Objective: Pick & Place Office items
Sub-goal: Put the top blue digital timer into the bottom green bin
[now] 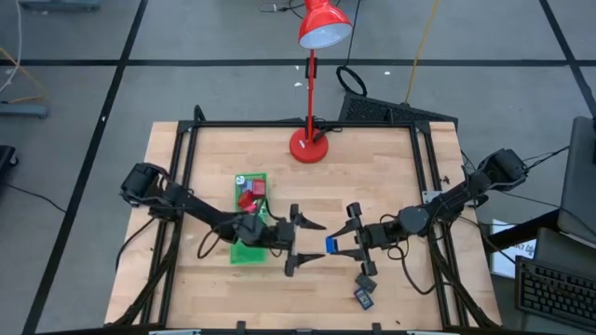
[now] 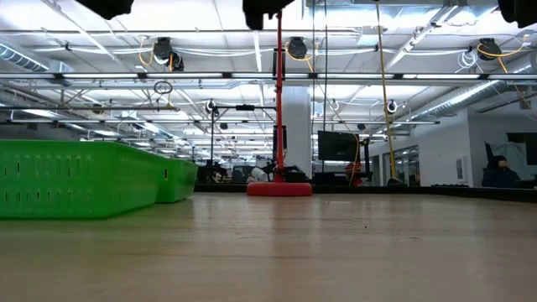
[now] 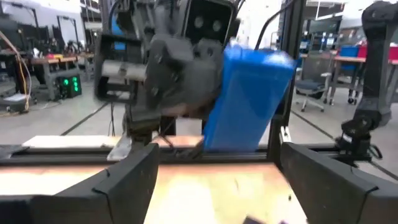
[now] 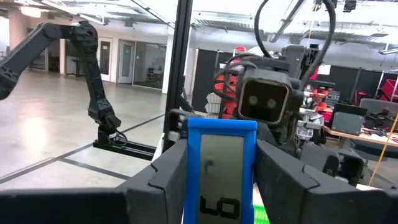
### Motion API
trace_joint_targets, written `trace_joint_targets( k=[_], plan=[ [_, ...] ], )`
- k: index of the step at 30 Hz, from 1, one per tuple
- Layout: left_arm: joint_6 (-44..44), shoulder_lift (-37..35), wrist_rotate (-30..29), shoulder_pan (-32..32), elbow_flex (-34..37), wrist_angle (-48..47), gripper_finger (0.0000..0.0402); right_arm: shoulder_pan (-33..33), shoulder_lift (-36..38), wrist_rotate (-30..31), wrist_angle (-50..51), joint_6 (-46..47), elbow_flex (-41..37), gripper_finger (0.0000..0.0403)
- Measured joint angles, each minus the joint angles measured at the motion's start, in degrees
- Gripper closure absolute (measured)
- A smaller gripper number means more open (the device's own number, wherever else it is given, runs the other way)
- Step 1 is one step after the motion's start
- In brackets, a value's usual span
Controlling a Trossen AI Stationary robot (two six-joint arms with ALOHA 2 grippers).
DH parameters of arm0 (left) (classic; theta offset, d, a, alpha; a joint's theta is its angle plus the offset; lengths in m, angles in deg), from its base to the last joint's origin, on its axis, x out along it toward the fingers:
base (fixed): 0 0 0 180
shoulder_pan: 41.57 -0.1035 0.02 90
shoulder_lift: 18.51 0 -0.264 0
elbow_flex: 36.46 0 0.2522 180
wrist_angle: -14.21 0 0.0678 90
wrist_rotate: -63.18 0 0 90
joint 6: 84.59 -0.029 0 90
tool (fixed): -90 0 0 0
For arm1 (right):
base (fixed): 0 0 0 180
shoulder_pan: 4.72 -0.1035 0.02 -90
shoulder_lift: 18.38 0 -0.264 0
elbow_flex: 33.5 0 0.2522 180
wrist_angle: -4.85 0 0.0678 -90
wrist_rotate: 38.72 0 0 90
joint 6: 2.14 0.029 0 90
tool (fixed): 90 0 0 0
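My right gripper (image 1: pixel 338 245) is above the table's middle and is shut on a small blue piece (image 1: pixel 331 246) with a grey face (image 4: pixel 221 168). My left gripper (image 1: pixel 312 243) faces it from the left, open, with its fingers (image 3: pixel 124 180) spread wide just short of the piece (image 3: pixel 249 99) and touching nothing. Two dark rectangles (image 1: pixel 366 282) (image 1: pixel 363 298) lie flat on the table near the front edge. Red pieces (image 1: pixel 250 194) lie inside the far end of the green tray (image 1: pixel 244 251). My right gripper pinches the blue piece between its two fingers (image 4: pixel 168 180), one on each long side edge (image 4: pixel 189 174). The fingers come in level from the table's right. The piece stands upright in the hold and is lifted clear of the table, its grey face turned toward the wrist camera.
The red desk lamp's base (image 1: pixel 308 146) stands at the table's far middle, with its shade (image 1: pixel 324 26) above. The green tray (image 2: pixel 75 178) rests left of centre. A black frame (image 1: pixel 186 167) runs round the tabletop. Bare wood (image 2: pixel 336 252) lies at the front.
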Motion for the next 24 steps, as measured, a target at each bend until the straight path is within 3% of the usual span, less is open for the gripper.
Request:
trace_joint_targets(
  k=[12,24],
  plan=[
    [-4.57,8.5,-0.43,0.66,-10.69,-0.68,0.0082,0.0,0.0,-0.03,0.3,0.02,0.02,0.0255],
    [-2.83,9.09,-0.59,-0.2,-11.69,-1.41,0.01,0.0,0.0,-0.14,0.93,0.04,0.02,0.0255]
  ],
)
